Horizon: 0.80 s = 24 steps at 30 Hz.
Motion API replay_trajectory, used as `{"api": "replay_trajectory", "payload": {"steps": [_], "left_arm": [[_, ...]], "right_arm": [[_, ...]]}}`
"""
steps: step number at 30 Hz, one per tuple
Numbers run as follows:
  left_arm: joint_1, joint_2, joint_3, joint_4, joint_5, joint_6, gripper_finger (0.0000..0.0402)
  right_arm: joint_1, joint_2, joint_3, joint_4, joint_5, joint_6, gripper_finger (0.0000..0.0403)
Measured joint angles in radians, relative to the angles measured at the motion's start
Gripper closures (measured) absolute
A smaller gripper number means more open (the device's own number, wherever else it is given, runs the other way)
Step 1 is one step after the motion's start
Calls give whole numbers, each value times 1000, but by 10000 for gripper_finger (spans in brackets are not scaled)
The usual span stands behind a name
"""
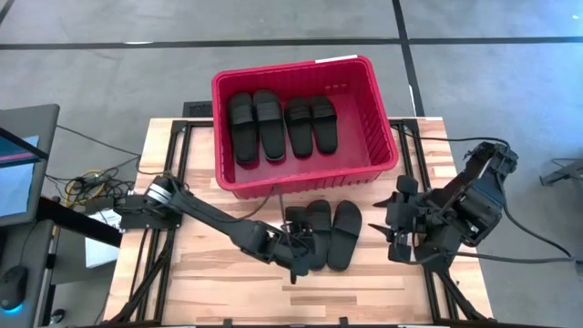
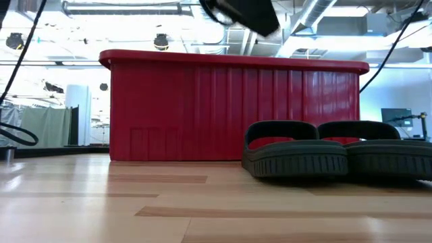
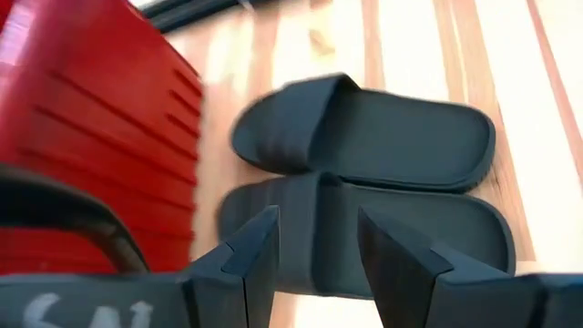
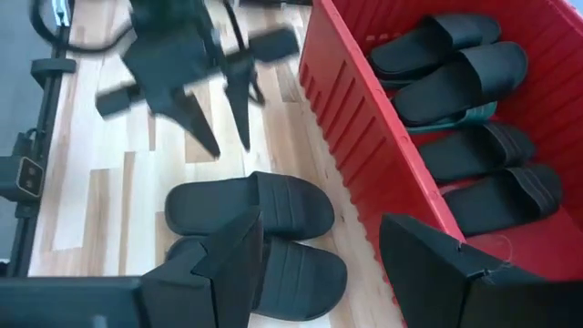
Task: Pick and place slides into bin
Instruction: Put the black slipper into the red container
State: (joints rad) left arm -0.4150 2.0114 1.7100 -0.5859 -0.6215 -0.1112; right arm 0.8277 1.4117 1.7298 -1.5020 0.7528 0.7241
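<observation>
Two black rubbery slides (image 1: 331,233) lie on the pale wooden worktop (image 1: 200,264), just near of the ribbed red plastic bin (image 1: 383,137) holding four. Left fingers (image 3: 250,260) are parted above them; right fingers (image 4: 428,264) are spread, empty.

Bright, even overhead light, ceiling lamps (image 2: 121,8) glaring white in the low view, soft shadows under the sandals (image 1: 330,232) — left gripper (image 4: 219,118) smeared by motion blur, red basket (image 3: 82,118) soft-edged up close.

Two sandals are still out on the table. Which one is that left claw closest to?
The slide lying nearer the left arm; the left gripper hangs open just beside it. The other slide lies on its far side, toward the right arm.
</observation>
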Motion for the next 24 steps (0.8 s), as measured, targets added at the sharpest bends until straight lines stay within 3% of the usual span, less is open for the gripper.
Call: {"api": "replay_trajectory", "payload": {"steps": [6, 19, 24], "left_arm": [[5, 73, 0, 49, 33, 19, 264], [47, 184, 2, 73, -22, 25, 264], [54, 201, 3, 53, -115, 26, 264]], "right_arm": [[25, 0, 0, 0, 3, 34, 196], [42, 0, 0, 0, 4, 38, 196], [43, 0, 0, -4, 4, 38, 196]]}}
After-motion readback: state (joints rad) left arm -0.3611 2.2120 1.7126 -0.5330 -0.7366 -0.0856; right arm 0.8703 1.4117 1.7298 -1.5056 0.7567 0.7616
